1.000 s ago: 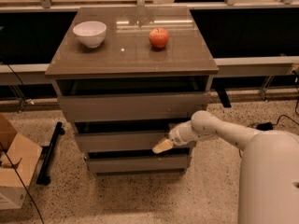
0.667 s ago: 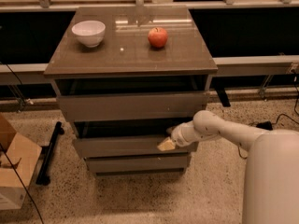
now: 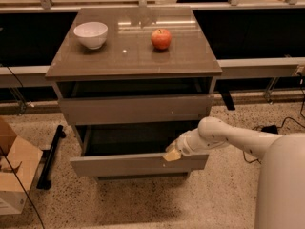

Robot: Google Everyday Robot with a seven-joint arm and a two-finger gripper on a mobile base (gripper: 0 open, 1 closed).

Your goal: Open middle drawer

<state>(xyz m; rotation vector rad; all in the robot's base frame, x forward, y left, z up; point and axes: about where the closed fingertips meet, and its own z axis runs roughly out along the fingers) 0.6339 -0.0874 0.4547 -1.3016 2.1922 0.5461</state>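
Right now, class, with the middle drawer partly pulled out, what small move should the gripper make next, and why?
Probably draw the middle drawer a little further straight out toward the robot: the gripper sits at its front's top edge, right of centre, and only part of its dark inside shows below the top drawer.

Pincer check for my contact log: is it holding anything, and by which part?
Cannot be told for sure. The pincer sits at the top edge of the middle drawer front, near its right end, with the drawer pulled out.
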